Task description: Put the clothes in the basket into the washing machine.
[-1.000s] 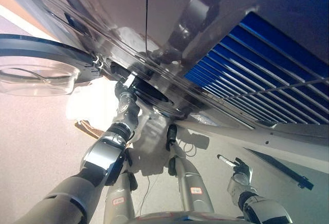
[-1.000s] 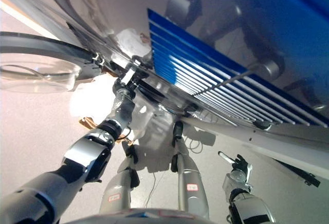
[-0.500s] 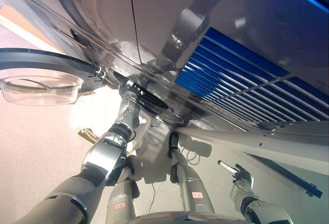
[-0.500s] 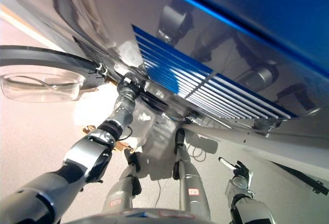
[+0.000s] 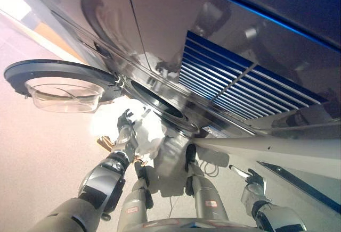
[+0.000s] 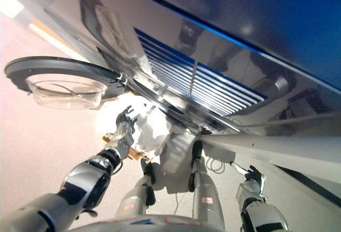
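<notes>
The washing machine's round door (image 5: pixel 58 80) hangs open at the left, beside the dark drum opening (image 5: pixel 157 101). Below the opening, a heap of white clothes (image 6: pixel 152 131) lies in a wicker basket (image 6: pixel 113 138) on the floor. My left hand (image 6: pixel 126 119) hovers over the heap, fingers spread and holding nothing. It is below the drum opening and clear of it. My right hand (image 5: pixel 249 181) hangs open at the lower right, away from the basket.
The machine's shiny front panel (image 5: pixel 240 46) fills the upper part of both views. A pale ledge (image 5: pixel 266 149) runs along its lower right. A dark strip (image 5: pixel 303 181) lies on the floor at the far right.
My left hand has drawn back from the drum opening, down over the white clothes. The camera has shifted, so more of the door and basket shows. The right hand has stayed put.
</notes>
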You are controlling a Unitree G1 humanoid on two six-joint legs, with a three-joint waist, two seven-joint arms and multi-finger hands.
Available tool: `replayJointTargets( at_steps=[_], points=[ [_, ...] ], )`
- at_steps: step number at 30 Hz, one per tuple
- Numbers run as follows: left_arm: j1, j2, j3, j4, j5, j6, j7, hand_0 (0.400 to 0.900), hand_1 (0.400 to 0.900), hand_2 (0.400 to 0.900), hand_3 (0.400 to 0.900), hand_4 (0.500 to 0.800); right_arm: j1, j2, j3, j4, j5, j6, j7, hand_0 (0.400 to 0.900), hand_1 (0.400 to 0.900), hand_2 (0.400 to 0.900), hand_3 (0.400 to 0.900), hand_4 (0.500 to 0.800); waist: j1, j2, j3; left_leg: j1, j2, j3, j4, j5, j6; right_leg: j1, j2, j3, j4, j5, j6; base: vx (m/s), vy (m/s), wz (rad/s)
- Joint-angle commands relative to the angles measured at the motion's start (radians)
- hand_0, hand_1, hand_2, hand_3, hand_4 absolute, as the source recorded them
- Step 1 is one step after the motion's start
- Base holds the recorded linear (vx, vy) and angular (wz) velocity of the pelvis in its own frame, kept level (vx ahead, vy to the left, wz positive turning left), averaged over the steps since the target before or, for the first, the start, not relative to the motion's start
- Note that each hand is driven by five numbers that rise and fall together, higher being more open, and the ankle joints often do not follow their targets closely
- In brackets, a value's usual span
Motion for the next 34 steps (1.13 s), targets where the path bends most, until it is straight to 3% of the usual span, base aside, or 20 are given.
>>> replayJointTargets(
  at_steps=[1,11,13,18,20,25,34],
  points=[
    [-0.031,-0.001,0.003,0.047,0.117,0.001,0.012,0.900,0.900,0.900,0.900,0.800,-0.028,-0.069,-0.006,0.041,-0.009,0.000,-0.051,0.900,0.900,0.900,0.900,0.800,0.018,0.008,0.058,0.015,0.043,-0.075,-0.024,0.058,-0.055,0.073,0.001,-0.056,0.134,-0.097,0.052,-0.08,0.030,0.14],
    [0.266,0.017,0.036,0.078,0.255,0.042,-0.101,0.900,0.900,0.900,0.900,0.800,0.067,-0.030,-0.021,0.009,-0.037,0.030,0.052,0.900,0.900,0.900,0.900,0.800,0.063,0.016,0.011,0.185,0.036,-0.084,-0.088,0.078,-0.053,0.272,0.008,-0.076,0.089,-0.117,0.062,0.03,0.013,0.09],
    [0.355,0.030,0.042,0.065,0.322,0.040,-0.116,0.900,0.900,0.900,0.900,0.800,0.122,-0.016,-0.010,-0.018,-0.076,0.035,0.096,0.900,0.900,0.900,0.900,0.800,0.078,0.021,-0.013,0.233,0.037,-0.088,-0.102,0.085,-0.058,0.337,0.005,-0.090,0.072,-0.127,0.070,0.04,-0.012,0.20],
    [0.464,0.049,0.037,0.071,0.444,0.049,-0.144,0.900,0.900,0.900,0.900,0.800,0.182,-0.007,0.016,-0.041,-0.158,0.050,0.144,0.900,0.900,0.900,0.900,0.800,0.096,0.024,-0.051,0.300,0.032,-0.095,-0.114,0.083,-0.059,0.428,0.003,-0.114,0.047,-0.132,0.079,0.04,-0.003,0.19],
    [0.504,0.049,0.034,0.080,0.482,0.057,-0.184,0.900,0.900,0.900,0.900,0.800,0.218,-0.007,0.038,-0.025,-0.235,0.071,0.163,0.900,0.900,0.900,0.900,0.800,0.099,0.026,-0.072,0.326,0.027,-0.095,-0.124,0.079,-0.060,0.465,0.002,-0.120,0.025,-0.129,0.085,0.04,0.017,0.14],
    [0.556,0.048,0.051,0.124,0.531,0.078,-0.243,0.900,0.900,0.900,0.900,0.800,0.247,0.001,0.072,-0.014,-0.337,0.089,0.203,0.900,0.900,0.900,0.900,0.800,0.099,0.035,-0.094,0.377,0.022,-0.095,-0.126,0.060,-0.053,0.517,-0.007,-0.126,0.042,-0.146,0.089,0.02,0.021,0.04],
    [0.560,0.045,0.038,0.113,0.566,0.080,-0.251,0.900,0.900,0.900,0.900,0.800,0.269,0.021,0.081,-0.020,-0.352,0.095,0.223,0.900,0.900,0.900,0.900,0.800,0.106,0.028,-0.123,0.415,0.003,-0.097,-0.126,0.031,-0.034,0.571,-0.019,-0.130,0.039,-0.154,0.096,0.01,0.007,0.04]
  ],
)
